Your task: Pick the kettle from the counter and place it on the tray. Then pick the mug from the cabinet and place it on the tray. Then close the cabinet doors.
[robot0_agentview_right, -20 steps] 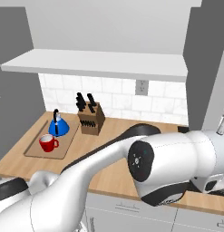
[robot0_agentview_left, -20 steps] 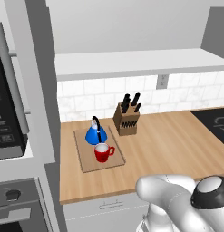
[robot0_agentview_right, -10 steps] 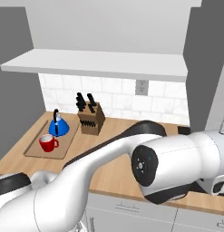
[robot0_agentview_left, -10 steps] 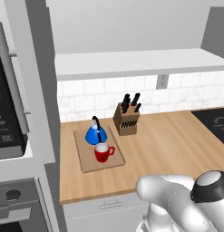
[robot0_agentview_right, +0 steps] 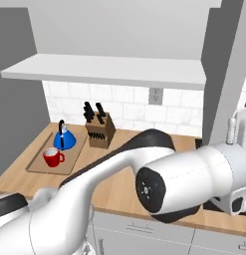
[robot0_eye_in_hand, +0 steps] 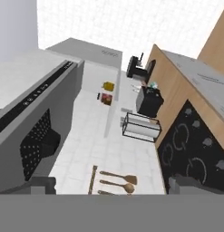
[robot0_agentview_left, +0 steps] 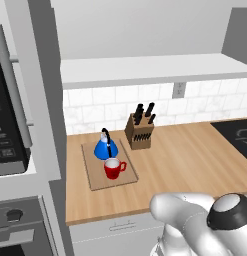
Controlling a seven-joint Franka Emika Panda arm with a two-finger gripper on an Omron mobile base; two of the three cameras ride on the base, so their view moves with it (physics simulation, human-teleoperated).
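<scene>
White tile backs the long wooden counter [robot0_agentview_left: 195,160], which carries white drawer fronts beneath. On the hand view the gripper's two dark finger tips [robot0_eye_in_hand: 41,183] stand far apart at the bottom corners, jaws spread wide with nothing between them; that view looks along a black cooktop [robot0_eye_in_hand: 190,154] set in the wood, with a wire rack holding a white roll [robot0_eye_in_hand: 141,128], a dark appliance [robot0_eye_in_hand: 148,102] behind it, and wooden utensils [robot0_eye_in_hand: 115,180] hanging on the tile.

Out from the hand, the white arm [robot0_agentview_right: 144,169] bends across the right base view, its dark joint cap near the middle; on the left base view its elbow [robot0_agentview_left: 205,225] bulges at the lower right.

Well apart from the arm, at the far left end of the counter, the tray [robot0_agentview_left: 95,175] lies flat. On it stand the blue kettle [robot0_agentview_left: 105,147] at the back and the red mug [robot0_agentview_left: 113,168] just in front, handle to the right, both upright. A knife block [robot0_agentview_left: 140,131] stands just beside the tray against the wall. Above runs the pale floor of the cabinet [robot0_agentview_left: 155,70]. An oven column [robot0_agentview_left: 15,150] rises at the far left.
</scene>
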